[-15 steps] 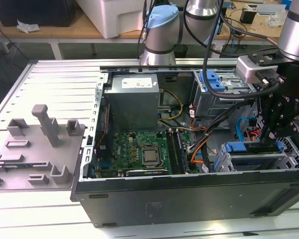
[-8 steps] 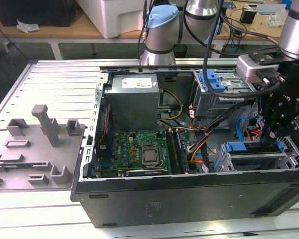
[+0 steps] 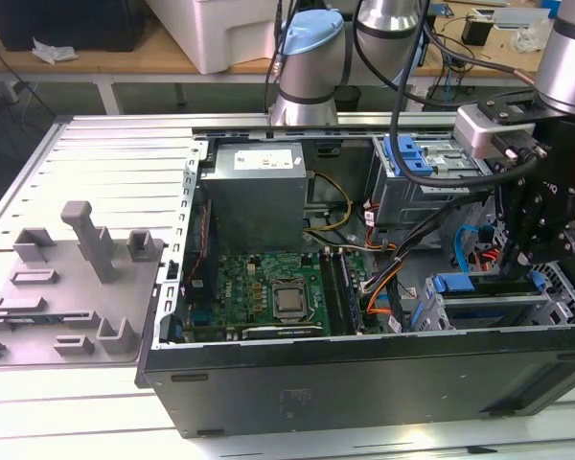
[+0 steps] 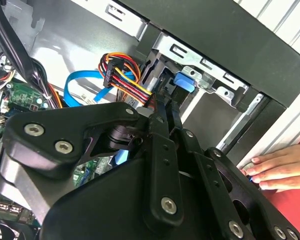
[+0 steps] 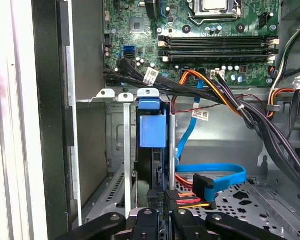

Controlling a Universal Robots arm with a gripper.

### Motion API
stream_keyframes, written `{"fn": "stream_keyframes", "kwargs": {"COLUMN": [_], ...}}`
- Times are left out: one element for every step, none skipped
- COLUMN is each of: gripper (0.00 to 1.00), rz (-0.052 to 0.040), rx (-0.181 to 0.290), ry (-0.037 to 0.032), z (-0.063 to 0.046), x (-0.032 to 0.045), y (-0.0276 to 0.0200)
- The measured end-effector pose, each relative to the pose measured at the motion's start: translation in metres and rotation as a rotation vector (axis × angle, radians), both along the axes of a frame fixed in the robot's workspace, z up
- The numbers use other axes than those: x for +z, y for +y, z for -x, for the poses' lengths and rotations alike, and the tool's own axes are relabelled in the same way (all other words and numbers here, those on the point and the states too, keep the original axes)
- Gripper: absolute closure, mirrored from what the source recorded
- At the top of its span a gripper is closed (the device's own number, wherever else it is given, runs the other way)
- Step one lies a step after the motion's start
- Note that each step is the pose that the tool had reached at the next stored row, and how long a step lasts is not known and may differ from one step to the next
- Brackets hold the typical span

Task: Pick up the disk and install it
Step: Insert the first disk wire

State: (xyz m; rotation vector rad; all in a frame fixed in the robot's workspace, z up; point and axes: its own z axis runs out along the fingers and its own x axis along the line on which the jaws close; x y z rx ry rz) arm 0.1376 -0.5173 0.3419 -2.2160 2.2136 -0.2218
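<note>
The gripper [image 3: 510, 257] hangs inside the open computer case [image 3: 364, 383], over the metal drive cage [image 3: 556, 287] at the end of the case far from the grey power-supply box [image 3: 254, 192]. In the first wrist view its two black fingers [image 5: 157, 199] are drawn narrow, almost touching. Whether they pinch anything between them is hidden by their own tips. The disk [image 5: 152, 130] stands on edge in a slot of the cage [image 5: 117, 130], straight ahead of the fingertips. Its blue rail tab faces the tool and its dark body runs back toward the gripper [image 5: 165, 196]. In the second wrist view the gripper [image 4: 170, 107] points at that same blue tab on the disk [image 4: 184, 82], which is seated between the cage's metal walls. Just beside the fingers lies a flat blue data cable [image 5: 215, 175], with a bundle of orange, yellow and red wires [image 4: 122, 70] close by. Beyond the disk, farther from the tool, is the green motherboard [image 5: 215, 30]. A person's hand [image 4: 280, 170] rests outside the case wall, behind the gripper body. In the exterior view the disk's blue rail [image 3: 457, 285] shows just below and beside the tool.
</note>
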Motion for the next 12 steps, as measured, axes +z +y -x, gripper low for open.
{"fn": "stream_keyframes", "kwargs": {"gripper": [0.83,0.83,0.83,0.83,0.83,0.83,0.83,0.83,0.83,0.83,0.83,0.83], "rz": [0.0002,0.0002,0.0002,0.0001,0.0001,0.0002,0.0002,0.0002,0.0002,0.0001,0.0001,0.0002], "rx": [0.000,0.000,0.000,0.000,0.000,0.000,0.000,0.000,0.000,0.000,0.000,0.000], "ry": [0.0000,0.0000,0.0000,0.0000,0.0001,0.0000,0.0000,0.0000,-0.0001,0.0000,0.0001,0.0000], "z": [0.0000,0.0000,0.0001,0.0001,0.0001,0.0001,0.0001,0.0000,0.0000,0.0000,0.0001,0.0000], "x": [-0.0003,-0.0006,-0.0007,-0.0010,-0.0012,-0.0013,-0.0015,-0.0016,-0.0019,-0.0020,-0.0022,-0.0023], "y": [0.0001,0.0001,0.0001,0.0001,0.0001,0.0001,0.0001,0.0001,0.0001,0.0001,0.0001,0.0001]}}
